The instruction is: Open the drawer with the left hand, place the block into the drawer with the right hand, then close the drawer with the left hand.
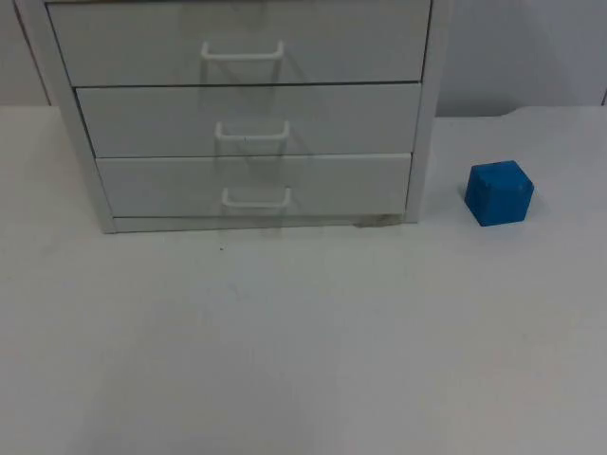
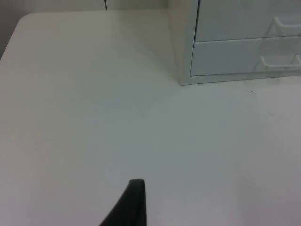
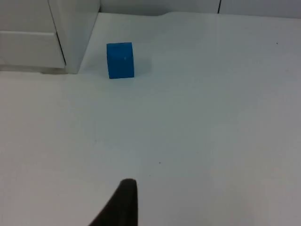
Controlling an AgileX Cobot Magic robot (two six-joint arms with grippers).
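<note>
Standing shut: three drawers (image 1: pixel 248 118); one blue block (image 1: pixel 499 193) beside; fingers' state unclear.

Blue block (image 1: pixel 499 193), plain, no pattern. Drawer unit (image 1: pixel 247 114) white-grey, three fronts same shade, white handles (image 1: pixel 255 197). Table (image 1: pixel 303 341) plain white. Wall (image 1: pixel 517 52) grey. Black fingertip (image 2: pixel 129 205) on left gripper, black fingertip (image 3: pixel 120 205) on right.

White worktop (image 2: pixel 117 117), bare and wide. Drawer cabinet (image 2: pixel 186 42) standing on it, two shut drawer fronts (image 2: pixel 235 56) with white handles (image 2: pixel 280 61). One black fingertip of the left end effector (image 2: pixel 131 202) above the worktop, well apart from the cabinet.
</note>
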